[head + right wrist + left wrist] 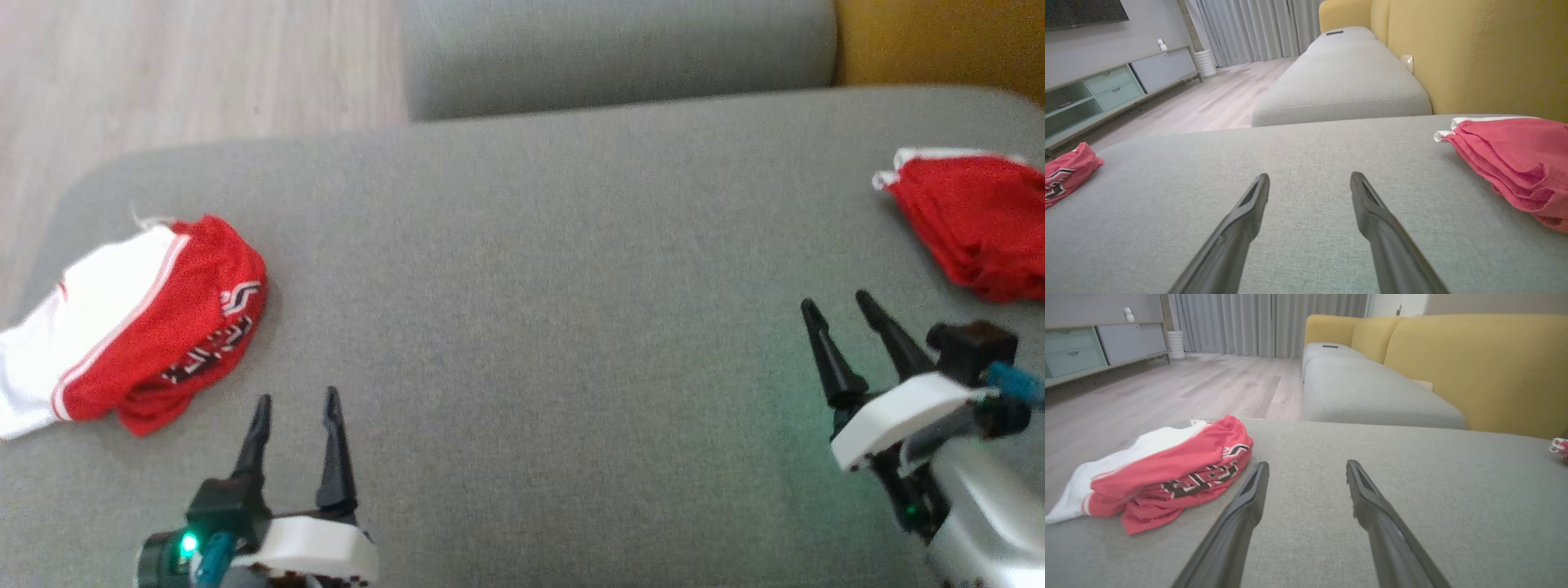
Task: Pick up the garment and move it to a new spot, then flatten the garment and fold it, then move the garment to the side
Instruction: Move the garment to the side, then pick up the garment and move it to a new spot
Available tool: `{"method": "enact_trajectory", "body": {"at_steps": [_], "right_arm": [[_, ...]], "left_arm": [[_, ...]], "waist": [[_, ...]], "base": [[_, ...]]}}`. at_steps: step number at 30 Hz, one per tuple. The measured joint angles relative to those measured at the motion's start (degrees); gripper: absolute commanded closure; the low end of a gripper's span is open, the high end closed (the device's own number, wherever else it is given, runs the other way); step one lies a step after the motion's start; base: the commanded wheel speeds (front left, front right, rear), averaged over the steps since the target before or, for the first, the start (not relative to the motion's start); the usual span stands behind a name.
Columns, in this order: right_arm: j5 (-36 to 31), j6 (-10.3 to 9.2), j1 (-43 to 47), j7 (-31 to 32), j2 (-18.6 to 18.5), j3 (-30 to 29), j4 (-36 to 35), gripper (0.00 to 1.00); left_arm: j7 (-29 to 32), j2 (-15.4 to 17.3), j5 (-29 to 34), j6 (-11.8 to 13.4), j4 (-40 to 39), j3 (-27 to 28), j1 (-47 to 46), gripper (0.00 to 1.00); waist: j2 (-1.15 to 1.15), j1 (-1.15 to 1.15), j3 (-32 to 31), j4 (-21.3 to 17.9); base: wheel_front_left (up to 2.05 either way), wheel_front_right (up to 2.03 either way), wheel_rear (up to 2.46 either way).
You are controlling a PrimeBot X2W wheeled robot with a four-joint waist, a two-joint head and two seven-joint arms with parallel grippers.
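Note:
Two red garments lie on the grey sofa cushion [531, 286]. A crumpled red and white garment [147, 327] with black and white lettering rests at the left, also in the left wrist view as the same garment [1167, 473]. A folded red garment [976, 224] with a white edge sits at the far right, and the right wrist view has it [1515, 163] at its right side. My left gripper [298, 400] is open, empty, just right of the crumpled garment. My right gripper [837, 304] is open, empty, left of and below the folded one.
A second grey cushion [612, 49] lies beyond, with the yellow backrest [939, 41] at the right. Wooden floor [188, 73] lies past the cushion's left edge. A low cabinet [1098, 347] and curtains [1265, 322] stand across the room.

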Motion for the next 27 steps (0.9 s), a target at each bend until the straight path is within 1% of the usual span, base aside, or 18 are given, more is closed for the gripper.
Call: {"method": "enact_trajectory", "body": {"at_steps": [2, 5, 9, 13, 19, 27], "right_arm": [[-2.99, 0.00, 2.57, -0.19, 2.13, -3.56, -2.14, 0.00], [-8.77, 0.00, 6.66, -0.23, 5.97, -9.87, -7.98, 0.00], [-15.56, 0.00, 14.50, -0.36, 10.60, -13.12, -12.04, 0.00], [-20.22, 0.00, 21.54, -0.36, 13.88, -16.33, -14.47, 0.00], [-22.32, 0.00, 23.22, -0.36, 15.60, -19.18, -16.58, 0.00], [-22.68, 0.00, 23.70, -0.36, 15.79, -19.75, -16.99, 0.00]], "left_arm": [[0.00, -0.02, 0.86, -0.46, -0.67, 1.44, 0.57, 0.00], [0.00, -0.24, 2.04, -1.56, -2.54, 2.66, 1.38, 0.00], [0.00, -0.51, 3.80, -3.23, -4.80, 3.47, 4.08, 0.00], [0.00, -1.12, 5.11, -4.60, -5.27, 3.96, 7.50, 0.00], [0.00, -1.27, 5.33, -5.68, -4.77, 4.69, 8.57, 0.00], [0.00, -1.45, 5.76, -6.53, -3.66, 4.90, 8.57, 0.00]], "waist": [[0.00, 0.01, -1.95, 0.32], [0.00, 0.01, -4.15, 0.66], [0.00, 0.01, -6.13, 0.99], [0.00, 0.02, -7.66, 1.11], [0.00, 0.02, -8.25, 1.02], [0.00, 0.03, -8.33, 1.06]], "base": [[0.00, 0.00, 0.00], [0.00, 0.00, 0.00], [0.00, 0.00, 0.00], [0.00, 0.00, 0.00], [0.00, 0.00, 0.00], [0.00, 0.00, 0.00]]}}
